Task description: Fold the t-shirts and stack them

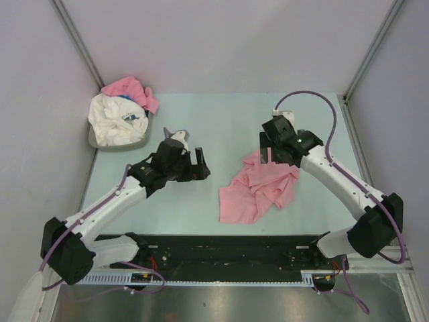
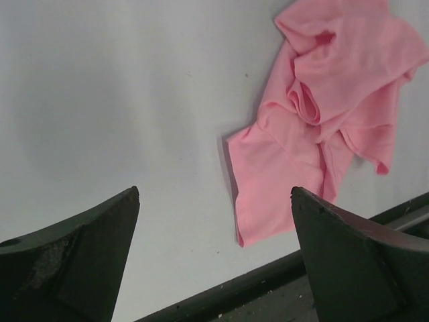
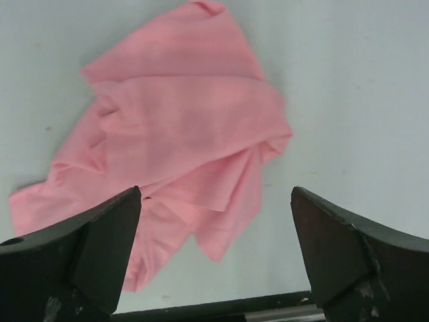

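1. Spreading, I judge, is the step in hand. The pink t-shirt (image 1: 258, 189) lies in a crumpled heap on the worktop (image 1: 221, 121), with its layers lapped over one another. Nothing is folded, and I see no stack begun.
2. My right hand (image 3: 216, 194) is spread wide and pinches nothing. It hangs over the far edge of the heap, with most of the cloth under and ahead of its fingers.
3. My left hand (image 2: 214, 194) is also spread wide and empty, hovering above bare worktop. The pink t-shirt lies ahead of it and off to its right, apart from its fingers.
4. The next move, as I read it, calls for each hand to find a separate edge or corner, pinch it, and draw the two apart until the cloth lies flat. A loose flap points toward my left hand and looks the easiest to take. The overlapped folds under my right hand could make me catch two layers at once.
5. A basket (image 1: 94, 139) sits beyond my left hand and to its left, in the worktop's far corner.
6. It holds a bunched white t-shirt (image 1: 112, 122) with a small blue print. A second pink t-shirt (image 1: 125, 87) is heaped behind that, spilling over the rim. Both are unfolded and, I judge, wait their turn.
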Robot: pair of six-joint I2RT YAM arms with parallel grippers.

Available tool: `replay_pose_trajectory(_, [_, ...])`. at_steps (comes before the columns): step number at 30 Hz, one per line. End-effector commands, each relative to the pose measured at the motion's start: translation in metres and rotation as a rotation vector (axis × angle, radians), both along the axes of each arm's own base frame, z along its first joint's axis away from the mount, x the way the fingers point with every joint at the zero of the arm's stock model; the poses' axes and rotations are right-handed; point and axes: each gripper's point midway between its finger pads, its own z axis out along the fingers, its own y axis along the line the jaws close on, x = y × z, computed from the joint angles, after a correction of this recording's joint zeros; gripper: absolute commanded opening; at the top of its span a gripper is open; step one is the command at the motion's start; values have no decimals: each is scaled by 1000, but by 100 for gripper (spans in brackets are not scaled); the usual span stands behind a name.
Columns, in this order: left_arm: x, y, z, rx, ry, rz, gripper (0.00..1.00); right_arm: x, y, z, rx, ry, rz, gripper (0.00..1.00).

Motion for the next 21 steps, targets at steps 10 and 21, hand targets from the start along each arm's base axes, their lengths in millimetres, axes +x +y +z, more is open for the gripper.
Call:
replay_pose_trajectory(10, [5, -21, 0, -11, -23, -36, 100, 7, 106, -89, 99, 228, 287, 64])
replay_pose_trajectory(21, [2, -15, -7, -1, -18, -26, 100, -6, 109, -126, 2, 316, 308, 45])
